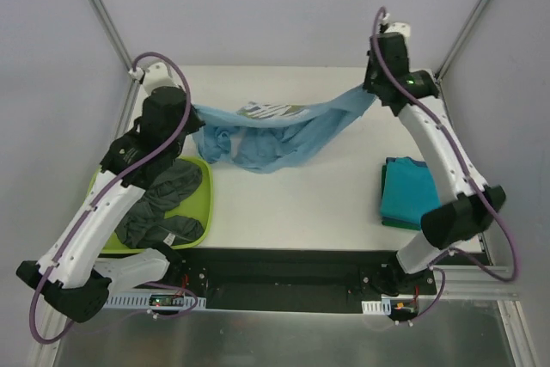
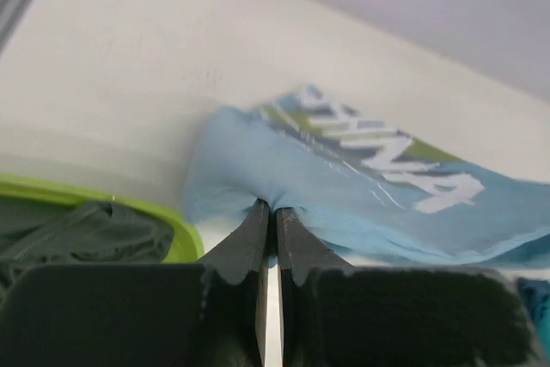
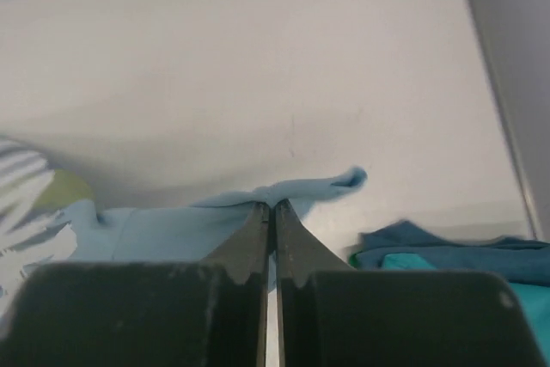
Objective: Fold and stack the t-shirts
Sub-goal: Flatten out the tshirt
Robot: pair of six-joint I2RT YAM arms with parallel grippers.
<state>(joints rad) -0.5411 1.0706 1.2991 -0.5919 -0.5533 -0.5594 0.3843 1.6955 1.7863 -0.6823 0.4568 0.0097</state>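
We are holding the light blue t-shirt (image 1: 284, 139) stretched out, left gripper (image 2: 267, 205) and right gripper (image 3: 267, 204) each clamped on an edge, likely flattening it for folding.

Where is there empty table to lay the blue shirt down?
The table is bare in the middle, between the tub and the teal shirt, in front of the blue shirt. The far strip behind it is bare. Left is crowded: dark shirts fill the tub.
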